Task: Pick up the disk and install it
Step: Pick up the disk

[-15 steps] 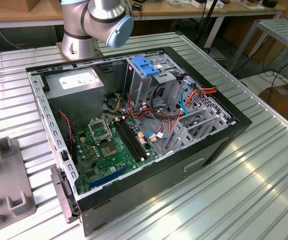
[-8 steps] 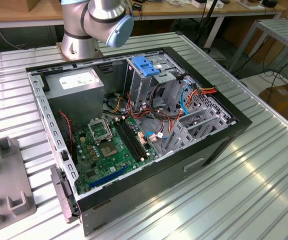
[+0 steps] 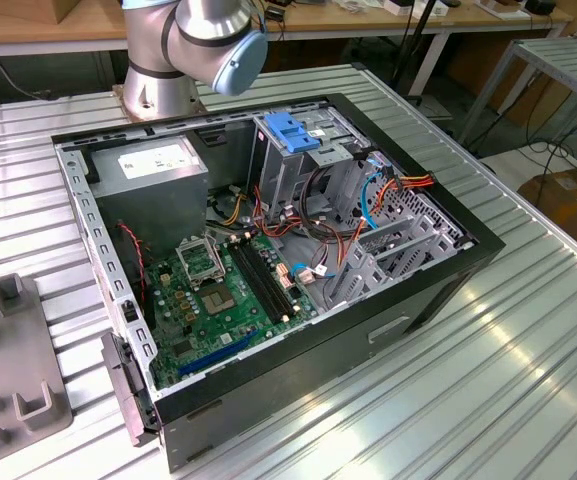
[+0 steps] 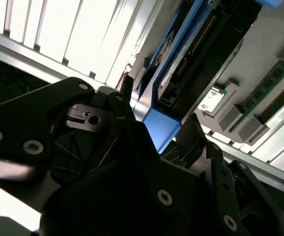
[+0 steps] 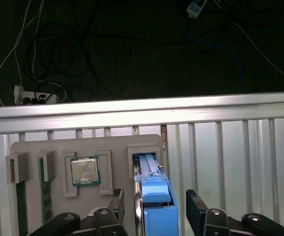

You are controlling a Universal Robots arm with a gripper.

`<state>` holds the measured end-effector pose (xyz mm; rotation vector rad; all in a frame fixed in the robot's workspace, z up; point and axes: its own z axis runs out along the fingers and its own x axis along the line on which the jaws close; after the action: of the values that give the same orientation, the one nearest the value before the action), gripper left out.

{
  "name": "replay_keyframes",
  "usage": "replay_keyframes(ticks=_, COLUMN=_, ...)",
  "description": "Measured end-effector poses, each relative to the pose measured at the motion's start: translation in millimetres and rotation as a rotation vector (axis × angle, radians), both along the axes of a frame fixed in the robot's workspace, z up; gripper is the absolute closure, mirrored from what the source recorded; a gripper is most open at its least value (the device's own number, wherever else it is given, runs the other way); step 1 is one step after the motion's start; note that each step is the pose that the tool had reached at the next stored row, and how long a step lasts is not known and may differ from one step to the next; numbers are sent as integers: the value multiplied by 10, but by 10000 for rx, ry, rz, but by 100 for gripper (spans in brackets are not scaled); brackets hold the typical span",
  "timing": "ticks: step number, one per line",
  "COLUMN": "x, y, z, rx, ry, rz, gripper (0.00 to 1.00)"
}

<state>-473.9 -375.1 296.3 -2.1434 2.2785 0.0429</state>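
The disk point(image 5: 154, 196) stands on edge in a slot of a grey holder tray point(image 5: 58, 147), its blue rail facing the first wrist camera. In the second wrist view the disk point(image 4: 191, 59) shows its dark connector edge and blue rails. My gripper point(image 5: 155, 204) straddles it, one black finger point(image 5: 116, 205) on each side with a small gap to the rails, so it is open. The second wrist view shows my gripper point(image 4: 161, 113) with the blue end of the disk between the fingertips. The open computer case point(image 3: 448, 270) lies on the ribbed metal table.
A processor chip point(image 5: 85, 170) and memory sticks point(image 5: 44, 191) sit in other tray slots. Inside the case are a metal cage with a blue handle point(image 3: 293, 130), a grey box with a white sticker point(image 3: 153, 165), a green board and cables. The arm's base point(image 3: 183, 45) stands behind.
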Motion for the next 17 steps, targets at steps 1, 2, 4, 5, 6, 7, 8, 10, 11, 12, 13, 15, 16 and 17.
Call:
replay_keyframes(ticks=1, x=0, y=0, z=0, rx=0, ry=0, rz=-3, gripper=38)
replay_keyframes(ticks=2, x=0, y=0, z=0, rx=-1, ry=0, rz=-6, gripper=38)
replay_keyframes(ticks=4, x=0, y=0, z=0, rx=0, ry=0, rz=-11, gripper=38)
replay_keyframes(ticks=5, x=0, y=0, z=0, rx=0, ry=1, rz=-11, gripper=38)
replay_keyframes(ticks=6, x=0, y=0, z=0, rx=0, ry=1, rz=-12, gripper=38)
replay_keyframes(ticks=7, x=0, y=1, z=0, rx=0, ry=0, rz=-11, gripper=40)
replay_keyframes(ticks=8, x=0, y=0, z=0, rx=-1, ry=1, rz=-11, gripper=47)
replay_keyframes(ticks=10, x=0, y=0, z=0, rx=-1, ry=1, rz=-11, gripper=47)
replay_keyframes(ticks=11, x=0, y=0, z=-1, rx=0, ry=0, rz=-11, gripper=62)
replay_keyframes(ticks=12, x=0, y=0, z=-2, rx=0, ry=1, rz=-11, gripper=63)
replay_keyframes(ticks=13, x=0, y=0, z=-2, rx=-1, ry=0, rz=-11, gripper=63)
replay_keyframes(ticks=15, x=0, y=0, z=-3, rx=0, ry=0, rz=-11, gripper=63)
replay_keyframes(ticks=16, x=0, y=0, z=-3, rx=0, ry=0, rz=-11, gripper=63)
replay_keyframes(ticks=17, x=0, y=0, z=-3, rx=-1, ry=1, rz=12, gripper=63)
